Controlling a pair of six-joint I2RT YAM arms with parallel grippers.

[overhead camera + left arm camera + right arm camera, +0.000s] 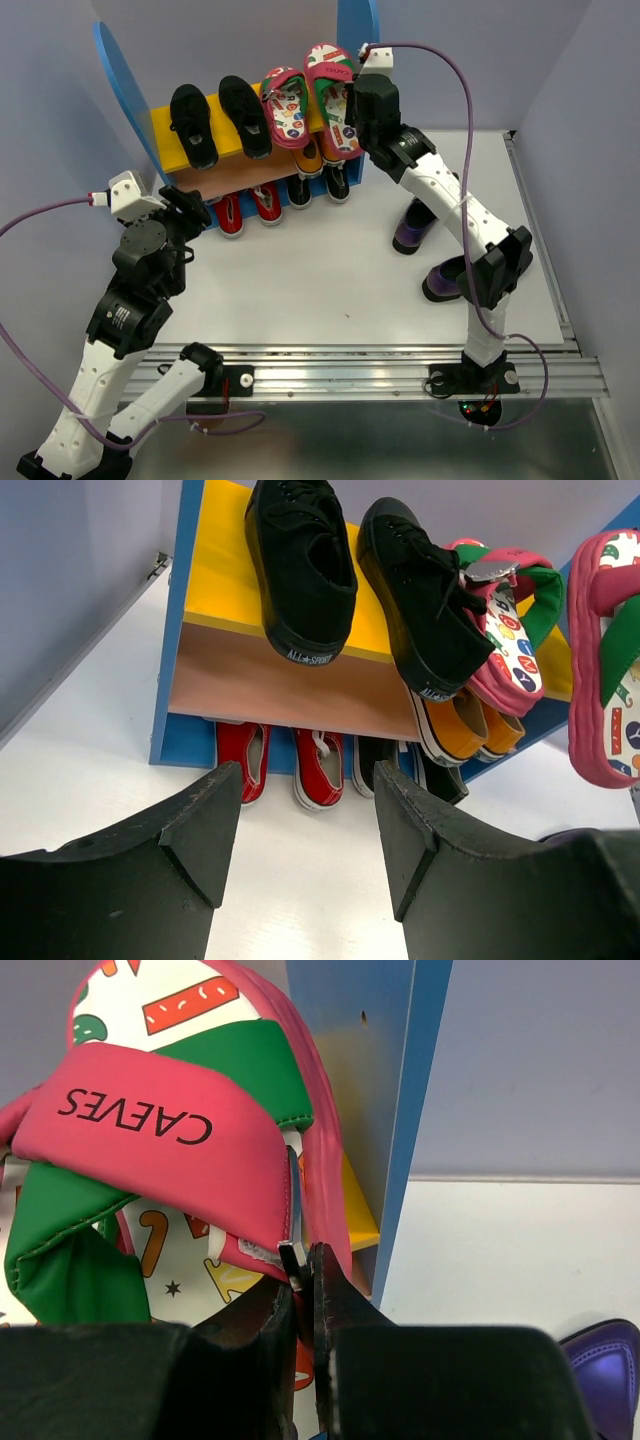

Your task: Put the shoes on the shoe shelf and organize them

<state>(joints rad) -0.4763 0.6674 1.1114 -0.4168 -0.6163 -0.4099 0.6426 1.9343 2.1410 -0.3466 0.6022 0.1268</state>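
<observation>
Shoe shelf (163, 130) stands at the far left of the white table (300, 290), its tall blue side panels rising above a yellow top board and a brownish lower one. The right arm (440, 195) reaches from its base across the table to the shelf's right end. The left arm (130, 320) is folded up near the shelf's left front corner.

On the top board, left to right, lie two black sneakers (192, 125) and the pink flip-flops (285, 108) (spotted insoles, green straps), heels toward the front. An orange pair (460, 725) sits on the lower board at its right end, under the flip-flops. Beneath that board stand red shoes (320, 765) and black-white sneakers (338, 180). Two dark purple loafers (412, 228) lie on the table to the right of the shelf, partly hidden by the right arm.

The right gripper (303, 1270) is pinched tight on the edge of the right-hand flip-flop (200, 1130), hard by the blue right panel. The left gripper (305, 820) gapes wide with nothing between its fingers, hovering over the table in front of the red shoes.
</observation>
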